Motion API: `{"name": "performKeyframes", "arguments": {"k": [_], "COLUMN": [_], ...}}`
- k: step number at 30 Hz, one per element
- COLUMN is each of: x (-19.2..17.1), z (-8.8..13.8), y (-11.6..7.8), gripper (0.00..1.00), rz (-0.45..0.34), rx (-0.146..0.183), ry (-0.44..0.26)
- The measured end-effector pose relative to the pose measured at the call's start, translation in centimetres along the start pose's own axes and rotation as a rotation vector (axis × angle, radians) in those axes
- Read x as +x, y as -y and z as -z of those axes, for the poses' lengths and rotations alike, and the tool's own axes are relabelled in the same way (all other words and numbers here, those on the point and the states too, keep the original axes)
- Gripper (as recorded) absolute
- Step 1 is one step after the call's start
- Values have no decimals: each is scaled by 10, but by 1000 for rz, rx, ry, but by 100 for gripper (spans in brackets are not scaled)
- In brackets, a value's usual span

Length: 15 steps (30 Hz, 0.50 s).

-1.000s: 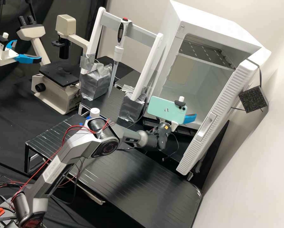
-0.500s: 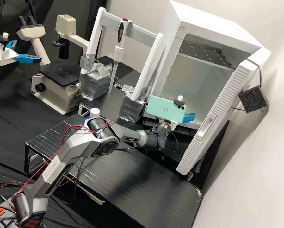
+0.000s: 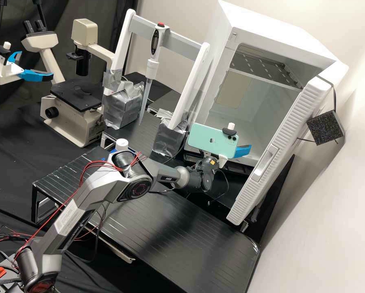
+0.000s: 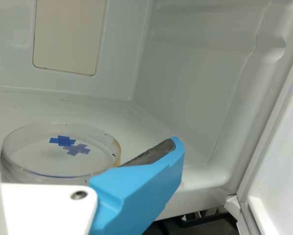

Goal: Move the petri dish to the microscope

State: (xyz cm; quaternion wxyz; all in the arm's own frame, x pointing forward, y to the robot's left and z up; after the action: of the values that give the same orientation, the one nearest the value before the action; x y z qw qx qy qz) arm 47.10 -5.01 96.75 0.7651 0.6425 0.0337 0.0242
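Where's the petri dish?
In the wrist view, the dish is by the end effector, low inside the open white incubator on the high view's right.

has a beige microscope [image 3: 68, 127] at ten o'clock, a near-upright pipette [image 3: 152, 69] at eleven, and a white cabinet [image 3: 280, 36] towards two with an open door [image 3: 293, 122] at three. holds the gripper [image 3: 243, 151] by the opening, near centre towards three, and a black platform [image 3: 182, 244] at six.

Dish [image 4: 33, 154], clear, smooth and glossy; cabinet [image 3: 268, 24], smooth-walled with a faint sheen. The block [image 3: 324, 128] is rough and matt, the cloth [image 3: 11, 138] matt, and the tape [image 3: 123, 106] crinkled, with a metallic shine.
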Motion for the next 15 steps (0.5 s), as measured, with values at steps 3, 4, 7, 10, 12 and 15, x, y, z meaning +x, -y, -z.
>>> {"name": "performKeyframes", "arguments": {"k": [3,4,7,10,12,15], "x": [0,0,0,0,0,1], "z": [0,0,0,0,0,1], "y": [0,0,0,0,-1,-2], "gripper": [0,0,0,0,0,0], "rz": [0,0,0,0,-2,-1], "rx": [0,0,0,0,-1,-10], "ry": [0,0,0,0,-1,-5]}}
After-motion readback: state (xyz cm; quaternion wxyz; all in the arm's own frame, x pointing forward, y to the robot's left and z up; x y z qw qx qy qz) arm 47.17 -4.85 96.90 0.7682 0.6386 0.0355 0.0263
